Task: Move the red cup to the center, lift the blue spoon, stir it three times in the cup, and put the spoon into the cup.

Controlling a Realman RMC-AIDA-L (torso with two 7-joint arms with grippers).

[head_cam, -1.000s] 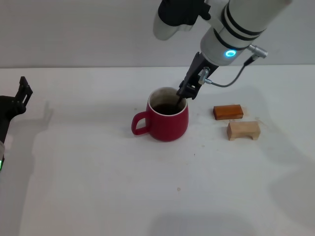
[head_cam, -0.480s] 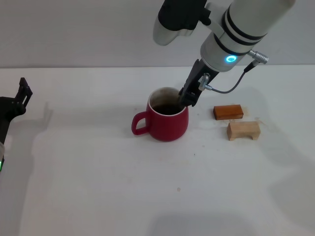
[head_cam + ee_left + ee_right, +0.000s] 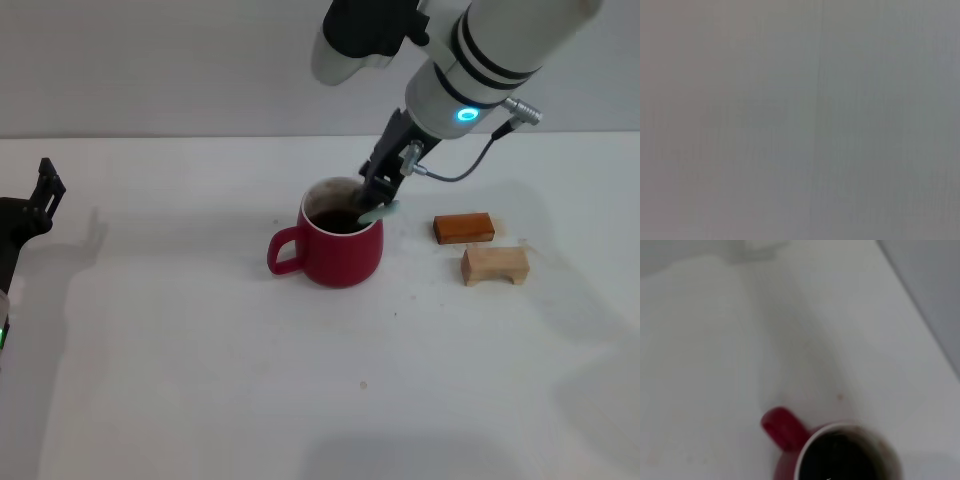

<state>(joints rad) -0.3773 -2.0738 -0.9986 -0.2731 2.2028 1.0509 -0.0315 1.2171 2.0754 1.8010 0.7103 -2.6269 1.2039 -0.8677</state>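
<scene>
White tabletop (image 3: 200,380) fills most of my head view, bare across the near part, with a pale grey wall behind it. Moving back from the near edge, I see the red cup (image 3: 338,243) standing upright around the middle of the table, its loop handle pointing toward the robot's left and dark liquid showing inside its white inner wall. My right wrist view looks down on the same cup (image 3: 830,450), showing the handle and the dark liquid within the white rim. Just to the cup's right, well apart from it, lies a tan wooden block (image 3: 494,265), and just behind that block an orange-brown block (image 3: 464,228); the two blocks sit close together. At the cup's far right rim I see the blue spoon (image 3: 379,212), its pale blue handle tilted over the rim while its lower end goes down into the cup, out of sight. The right gripper (image 3: 379,190) reaches down from above and behind, its dark fingers opening to let go of the upper end of the spoon handle, just above the rim. The white right arm rises behind it, with a glowing blue ring light. At the far left edge of my head view, the left gripper (image 3: 44,190) sits parked low beside the table, away from everything; I cannot tell whether it is clenched or released. My left wrist view shows only a flat grey surface.
</scene>
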